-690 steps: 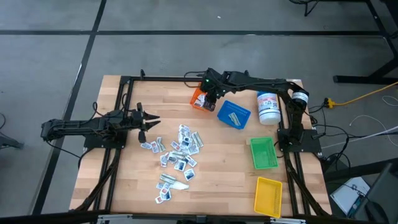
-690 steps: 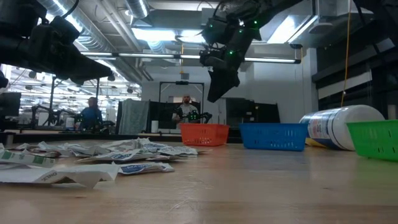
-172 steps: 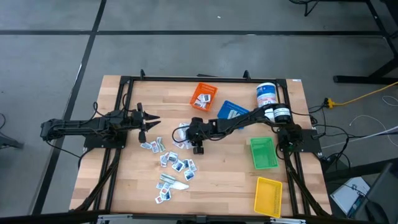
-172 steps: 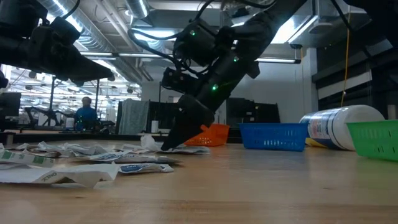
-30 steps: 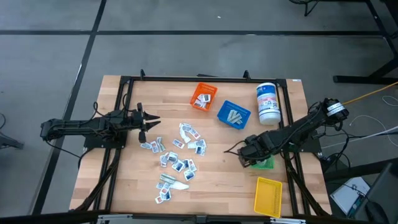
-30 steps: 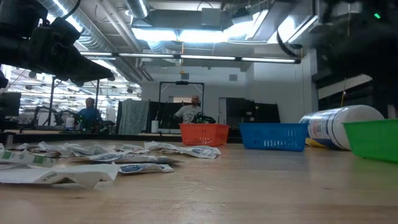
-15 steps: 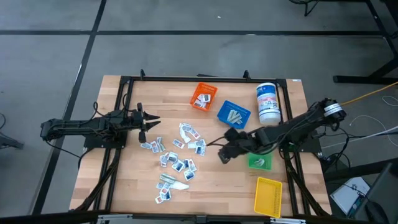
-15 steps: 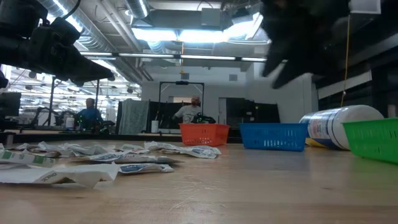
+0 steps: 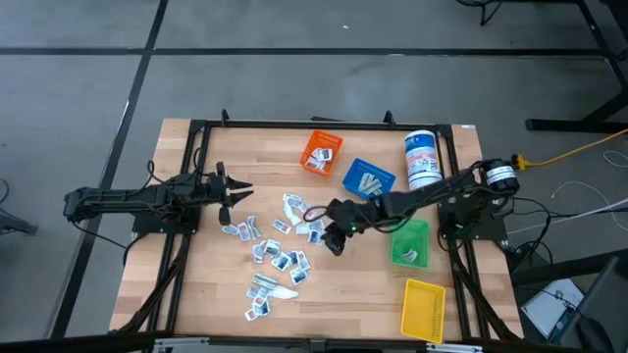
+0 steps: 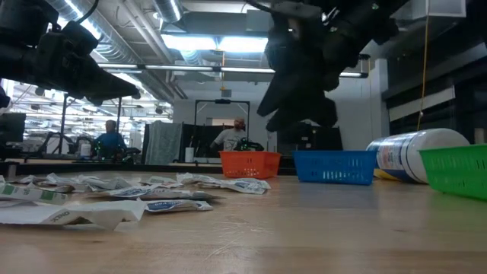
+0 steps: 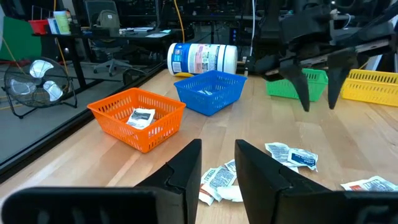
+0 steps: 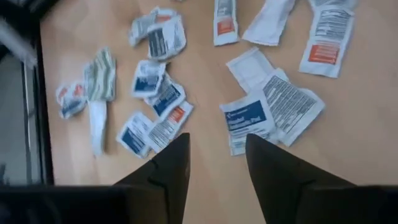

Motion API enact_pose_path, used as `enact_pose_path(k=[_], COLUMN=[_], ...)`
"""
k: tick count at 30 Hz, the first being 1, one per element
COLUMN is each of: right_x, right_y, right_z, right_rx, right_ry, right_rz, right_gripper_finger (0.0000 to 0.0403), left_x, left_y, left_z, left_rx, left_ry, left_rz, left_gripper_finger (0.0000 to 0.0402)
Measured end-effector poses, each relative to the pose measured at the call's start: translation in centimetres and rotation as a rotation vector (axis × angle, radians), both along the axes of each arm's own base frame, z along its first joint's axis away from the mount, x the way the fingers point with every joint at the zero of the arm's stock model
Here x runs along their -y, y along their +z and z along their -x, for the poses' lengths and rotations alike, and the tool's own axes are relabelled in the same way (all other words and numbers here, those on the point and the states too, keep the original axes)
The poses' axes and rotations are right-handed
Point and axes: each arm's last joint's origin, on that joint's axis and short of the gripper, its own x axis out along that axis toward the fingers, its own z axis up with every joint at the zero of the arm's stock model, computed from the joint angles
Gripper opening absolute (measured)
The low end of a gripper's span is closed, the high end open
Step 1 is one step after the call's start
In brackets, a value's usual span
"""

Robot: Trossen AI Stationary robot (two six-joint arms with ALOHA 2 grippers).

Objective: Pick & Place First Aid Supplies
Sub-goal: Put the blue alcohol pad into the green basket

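Right gripper [image 9: 335, 242] above mid-table at the three o'clock edge of the scattered first aid supplies [image 9: 280, 247], fingers parted, nothing between them. Left gripper [image 9: 238, 193] at nine o'clock of the table [image 9: 343, 294], at eleven o'clock of the packets, fingers apart and empty. Several packets in the orange bin [image 9: 320, 153] at twelve o'clock

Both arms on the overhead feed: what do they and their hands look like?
Both arms are dark, jointed and slim, trailing black cables along the black table frame. Each hand, the left hand and the right hand, ends in two flat, tapered black fingers. The right arm has a white-banded joint near its base.
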Motion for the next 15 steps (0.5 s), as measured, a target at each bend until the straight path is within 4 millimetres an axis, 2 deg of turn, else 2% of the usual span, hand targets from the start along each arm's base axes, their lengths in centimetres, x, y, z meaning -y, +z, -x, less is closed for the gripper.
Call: enact_pose_path(k=[3,5,15], right_x=[0.5,0.8,4.3], right_y=[0.4,1.0,4.7], right_z=[-0.3,-1.0,-5.3], right_rx=[0.029,0.049,-0.063], right_ry=[0.133,0.158,0.056], right_rz=[0.037,0.052,0.057], right_gripper_finger=[0.0156,0.0156,0.0156], left_x=[0.0,0.0,0.0], left_y=[0.0,0.0,0.0], left_z=[0.0,0.0,0.0], left_rx=[0.0,0.0,0.0], left_ry=[0.0,0.0,0.001], left_rz=[0.0,0.0,0.0], left_gripper_finger=[0.0093,0.0092,0.0092])
